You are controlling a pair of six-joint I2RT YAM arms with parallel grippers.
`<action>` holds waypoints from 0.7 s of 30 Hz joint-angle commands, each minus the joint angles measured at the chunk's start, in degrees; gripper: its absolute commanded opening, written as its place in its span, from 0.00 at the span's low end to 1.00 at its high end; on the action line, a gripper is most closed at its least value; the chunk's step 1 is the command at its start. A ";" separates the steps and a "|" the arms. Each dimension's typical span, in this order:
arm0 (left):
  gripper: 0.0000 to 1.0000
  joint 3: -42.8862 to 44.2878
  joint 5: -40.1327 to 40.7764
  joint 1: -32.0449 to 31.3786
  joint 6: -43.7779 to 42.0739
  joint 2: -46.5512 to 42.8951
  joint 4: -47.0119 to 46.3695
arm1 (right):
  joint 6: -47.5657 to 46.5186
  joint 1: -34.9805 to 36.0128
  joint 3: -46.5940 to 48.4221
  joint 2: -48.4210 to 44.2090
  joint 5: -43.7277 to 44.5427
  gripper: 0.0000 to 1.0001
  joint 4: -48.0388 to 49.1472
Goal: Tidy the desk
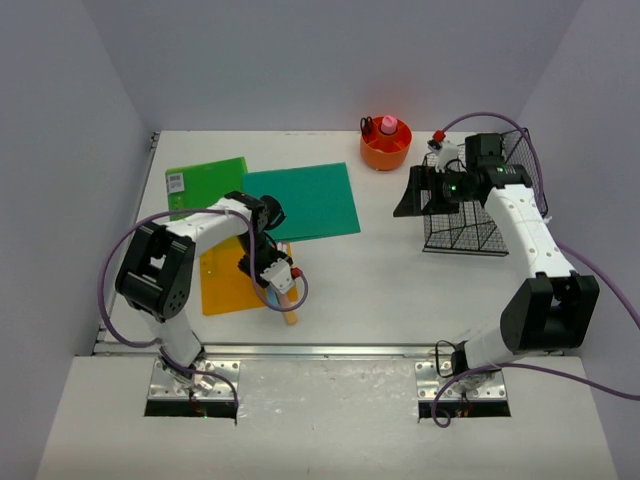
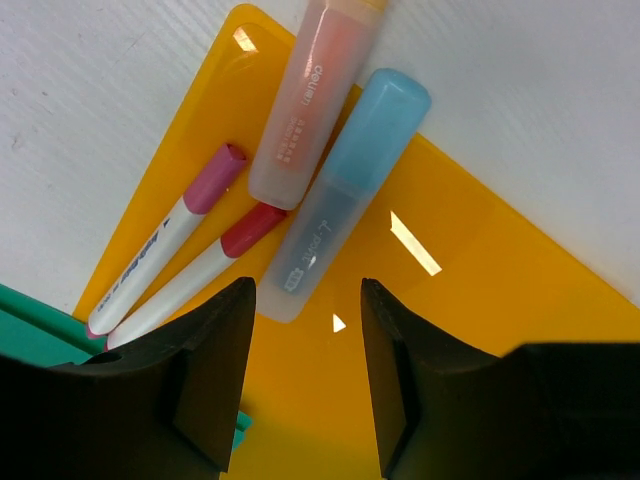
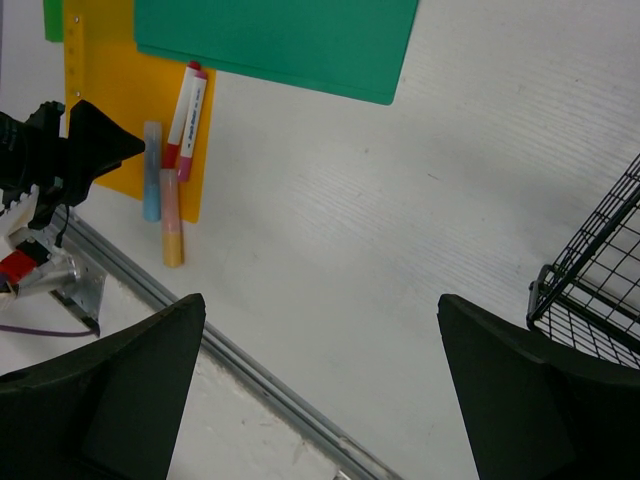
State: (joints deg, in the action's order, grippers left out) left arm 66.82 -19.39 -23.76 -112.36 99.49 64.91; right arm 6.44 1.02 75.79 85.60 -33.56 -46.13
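On the white desk (image 1: 400, 270) a yellow folder (image 2: 480, 260) lies at the left front. On it rest a blue highlighter (image 2: 345, 200), an orange highlighter (image 2: 315, 95) and two white markers, one pink-capped (image 2: 165, 240) and one red-capped (image 2: 200, 275). My left gripper (image 2: 305, 300) hovers just above the folder, at the blue highlighter's near end. It is open, with that end between its fingers. My right gripper (image 1: 415, 195) hangs open and empty above the desk, beside the black wire basket (image 1: 475, 205). The right wrist view shows the same pens (image 3: 172, 225) far off.
A teal folder (image 1: 305, 200) overlaps a light green folder (image 1: 205, 183) behind the yellow one. An orange pen cup (image 1: 385, 145) with items in it stands at the back. The metal rail (image 3: 250, 370) runs along the front edge. Lavender walls enclose the desk.
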 commanded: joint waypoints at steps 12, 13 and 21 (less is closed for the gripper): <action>0.44 -5.27 1.37 -1.81 -16.99 1.56 -5.21 | -0.99 0.32 4.63 0.07 -0.21 0.99 0.18; 0.44 -5.94 1.59 -1.81 -17.01 0.96 -4.68 | -1.05 0.30 4.63 0.09 -0.19 0.99 0.30; 0.26 -14.12 1.15 -1.81 -17.52 -3.98 -4.09 | -0.91 0.39 5.41 1.06 -1.98 0.98 0.43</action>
State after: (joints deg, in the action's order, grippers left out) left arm 55.68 -17.06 -25.07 -112.97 97.93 58.64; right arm 6.19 1.02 78.27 86.04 -33.67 -46.63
